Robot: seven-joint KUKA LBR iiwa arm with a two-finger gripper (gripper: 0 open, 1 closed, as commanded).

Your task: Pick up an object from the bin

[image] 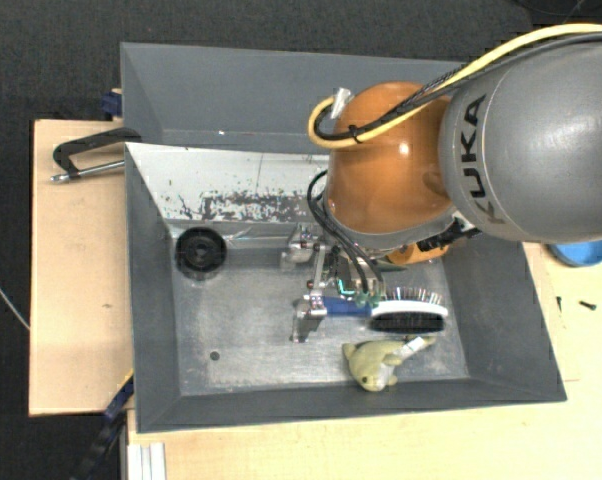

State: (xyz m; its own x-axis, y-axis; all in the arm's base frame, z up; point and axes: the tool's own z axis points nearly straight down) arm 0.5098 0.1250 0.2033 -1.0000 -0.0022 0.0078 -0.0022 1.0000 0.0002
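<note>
My gripper [303, 284] hangs over the middle of the bin floor, below the orange wrist cover. Its two metal fingers [299, 250] stand apart, one toward the back and one toward the front, with only bare floor between them. A brush [409, 314] with a blue handle and black-and-white bristles lies just right of the front finger, its handle end touching or nearly touching it. A yellowish soft toy [374, 363] lies at the front wall, right of the gripper. A black round disc [199, 251] rests at the left, well apart from the fingers.
A small orange thing [424, 253] peeks out under the wrist cover at the right. The arm covers the bin's back right part. The floor left of the gripper and in front of the black disc is bare metal.
</note>
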